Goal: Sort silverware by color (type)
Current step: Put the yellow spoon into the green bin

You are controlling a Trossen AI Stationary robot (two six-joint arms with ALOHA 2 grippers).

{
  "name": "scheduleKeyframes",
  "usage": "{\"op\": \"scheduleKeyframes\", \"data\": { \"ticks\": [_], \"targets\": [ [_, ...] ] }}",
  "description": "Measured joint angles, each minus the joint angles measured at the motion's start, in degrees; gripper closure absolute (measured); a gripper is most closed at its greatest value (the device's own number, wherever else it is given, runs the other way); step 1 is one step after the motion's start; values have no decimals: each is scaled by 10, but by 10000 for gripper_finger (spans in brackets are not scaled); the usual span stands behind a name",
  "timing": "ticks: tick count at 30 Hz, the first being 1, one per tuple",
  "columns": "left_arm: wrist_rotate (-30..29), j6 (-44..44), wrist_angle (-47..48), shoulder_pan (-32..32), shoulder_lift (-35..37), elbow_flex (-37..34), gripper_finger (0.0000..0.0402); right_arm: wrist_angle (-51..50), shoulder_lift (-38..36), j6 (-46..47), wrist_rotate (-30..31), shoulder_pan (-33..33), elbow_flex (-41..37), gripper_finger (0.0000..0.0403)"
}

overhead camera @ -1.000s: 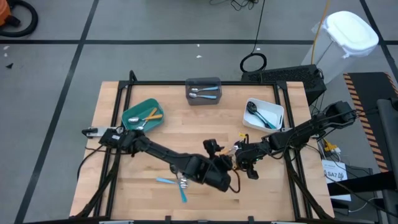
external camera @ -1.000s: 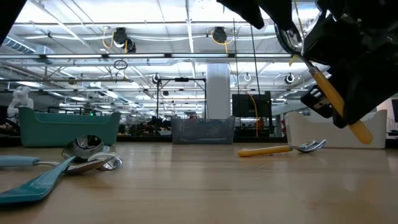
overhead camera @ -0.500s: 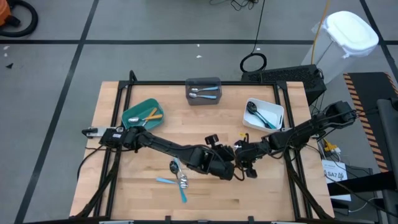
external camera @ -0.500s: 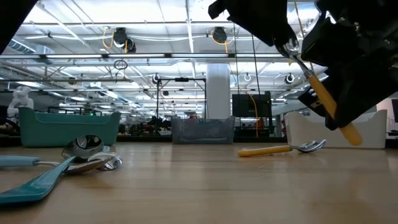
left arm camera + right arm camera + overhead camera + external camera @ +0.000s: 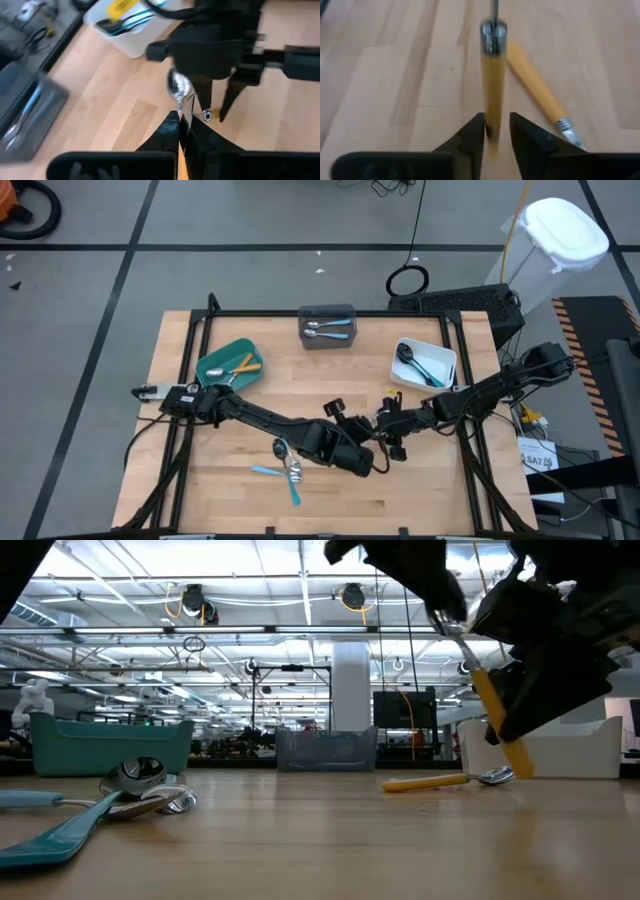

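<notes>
While arms overlap, orange-handled spoon [image 5: 497, 720] partly hidden.

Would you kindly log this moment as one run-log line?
phase: mid-air handover | left gripper: shut on bowl of orange-handled silver spoon | right gripper: astride its handle | above wooden table

The left gripper [image 5: 181, 131] pinches the upward-pointing silver bowl of a spoon [image 5: 180, 91]. Just beyond, the right gripper [image 5: 215, 107] hangs over the wooden table [image 5: 115, 105]. A white bin [image 5: 131, 31] and a grey bin [image 5: 25, 115] stand farther off.
</notes>
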State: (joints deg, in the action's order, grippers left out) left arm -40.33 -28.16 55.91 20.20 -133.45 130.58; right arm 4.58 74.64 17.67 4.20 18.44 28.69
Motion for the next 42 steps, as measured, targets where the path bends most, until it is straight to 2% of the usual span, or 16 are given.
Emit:
{"op": "scheduleKeyframes", "data": {
  "ticks": [5,12,15,23,27,30,35,42],
  "targets": [
    [-88,-160,86,19,0,0,397,-10,-10,0,53,3,0,252],
    [-243,-490,222,72,0,0,398,-1,-25,-50,263,29,0,189],
    [-276,-574,251,92,-1,0,398,24,-26,-86,340,53,0,181],
    [-317,-676,263,114,-3,0,398,80,-24,-255,490,124,0,186],
    [-333,-707,262,117,-3,0,398,80,-23,-290,589,150,0,193],
    [-352,-738,259,118,-10,0,398,81,-23,-327,641,164,0,199],
    [-372,-759,253,112,-15,0,398,91,-23,-377,693,178,0,214],
    [-376,-769,239,94,-21,0,398,111,-23,-426,693,188,0,244]
  ]
}}
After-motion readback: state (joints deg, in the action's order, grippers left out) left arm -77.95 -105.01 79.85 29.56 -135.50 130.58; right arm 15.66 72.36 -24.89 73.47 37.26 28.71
